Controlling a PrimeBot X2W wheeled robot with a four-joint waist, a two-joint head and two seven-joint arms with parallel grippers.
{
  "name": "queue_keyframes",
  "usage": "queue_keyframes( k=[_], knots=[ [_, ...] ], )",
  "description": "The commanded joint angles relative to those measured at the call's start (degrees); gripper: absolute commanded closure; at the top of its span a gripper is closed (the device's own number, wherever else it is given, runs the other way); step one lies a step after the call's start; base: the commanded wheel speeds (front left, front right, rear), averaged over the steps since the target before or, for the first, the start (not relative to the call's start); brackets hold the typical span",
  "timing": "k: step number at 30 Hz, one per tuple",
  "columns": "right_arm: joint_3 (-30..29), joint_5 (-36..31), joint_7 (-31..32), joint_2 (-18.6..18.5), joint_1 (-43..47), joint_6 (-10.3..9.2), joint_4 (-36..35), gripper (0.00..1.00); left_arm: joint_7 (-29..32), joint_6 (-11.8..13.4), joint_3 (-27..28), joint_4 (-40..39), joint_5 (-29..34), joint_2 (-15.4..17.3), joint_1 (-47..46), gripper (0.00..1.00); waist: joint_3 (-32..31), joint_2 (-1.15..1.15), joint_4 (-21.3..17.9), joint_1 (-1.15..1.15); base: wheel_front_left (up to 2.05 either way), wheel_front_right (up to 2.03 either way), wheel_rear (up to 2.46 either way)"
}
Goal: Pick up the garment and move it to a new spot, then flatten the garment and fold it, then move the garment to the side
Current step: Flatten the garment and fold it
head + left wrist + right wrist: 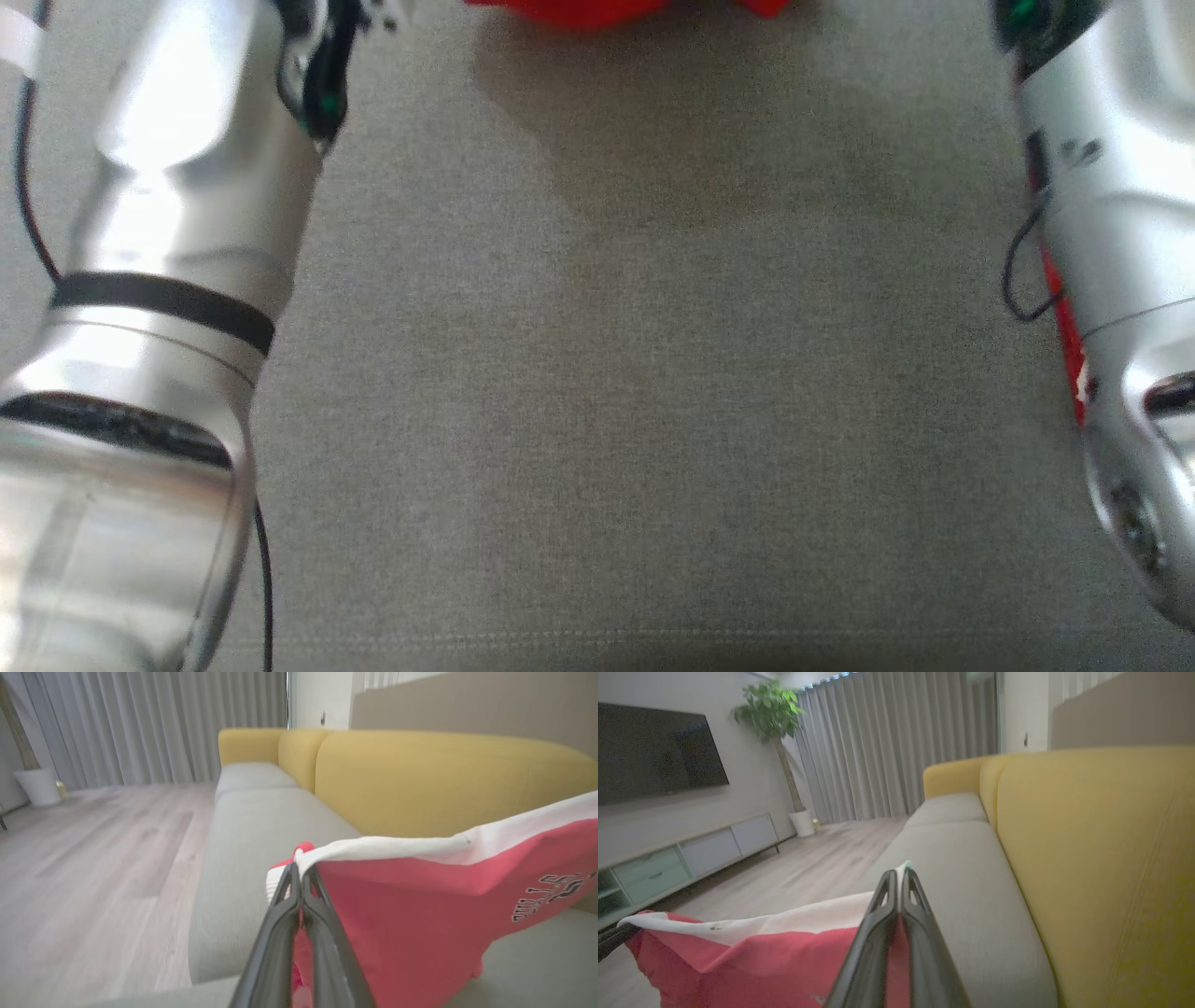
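left wrist view | garment [411,914] pinched in left claw [300,871] — right claw [898,876] too

garment [420,914]: 1 | pincers [301,870] [896,875]: 2 | sofa [1087,835]: 1 | potted plant [773,709]: 1 | television [654,751]: 1

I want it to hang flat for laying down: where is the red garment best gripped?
Probably the white band along its top edge, each gripper coming at its own end. The left gripper and right gripper pinch it so, and the garment hangs flat between them.
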Motion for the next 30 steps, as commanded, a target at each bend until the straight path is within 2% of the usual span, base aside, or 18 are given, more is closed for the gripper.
queue_keyframes(
  k=[1, 7, 12, 15, 19, 24, 30],
  knots=[
    [1.6, 0.7, -1.0, 1.9, -0.7, 0.39, 0.2, 1.00, -0.2, -0.4, 0.6, 0.5, -0.5, 1.4, -1.6, 1.00, 1.3, 0.00, -0.1, -0.01, 0.00, 0.00, 0.00],
    [7.0, 5.1, -5.9, 2.7, 6.4, 0.39, 6.5, 1.00, -0.7, -2.5, 2.7, 7.4, -5.7, -0.1, 2.9, 1.00, 3.2, 0.00, -0.5, -0.01, 0.00, 0.00, 0.00],
    [10.3, 10.0, -9.9, 2.7, 16.2, 0.39, 4.4, 1.00, -1.2, -3.3, 2.4, 6.1, -6.5, -0.4, 8.5, 1.00, 3.6, 0.00, -0.4, -0.01, 0.00, 0.00, 0.00],
    [12.1, 11.9, -11.3, 1.9, 24.3, 0.39, 0.5, 1.00, -1.3, -2.0, 3.4, -1.8, -4.6, 0.0, 15.1, 1.00, 2.4, 0.00, -0.6, -0.01, 0.00, 0.00, 0.00],
    [13.2, 13.3, -12.0, -1.5, 35.4, 0.39, -7.0, 1.00, -1.3, -0.4, 5.4, -13.6, -1.2, 1.4, 27.9, 1.00, 0.2, 0.00, -0.6, -0.01, 0.00, 0.00, 0.00],
    [9.4, 13.0, -12.2, -4.7, 49.1, 0.39, -17.7, 1.00, -1.3, 0.8, 6.0, -25.3, 2.9, 3.2, 42.4, 1.00, -3.5, 0.00, -0.5, -0.01, 0.00, 0.00, 0.00],
    [1.9, 9.0, -7.2, -3.7, 66.3, 0.39, -33.0, 1.00, -1.3, 2.4, 6.4, -35.9, 4.3, 5.6, 56.8, 1.00, -8.2, 0.00, -0.4, -0.01, 0.00, 0.00, 0.00]
  ],
)
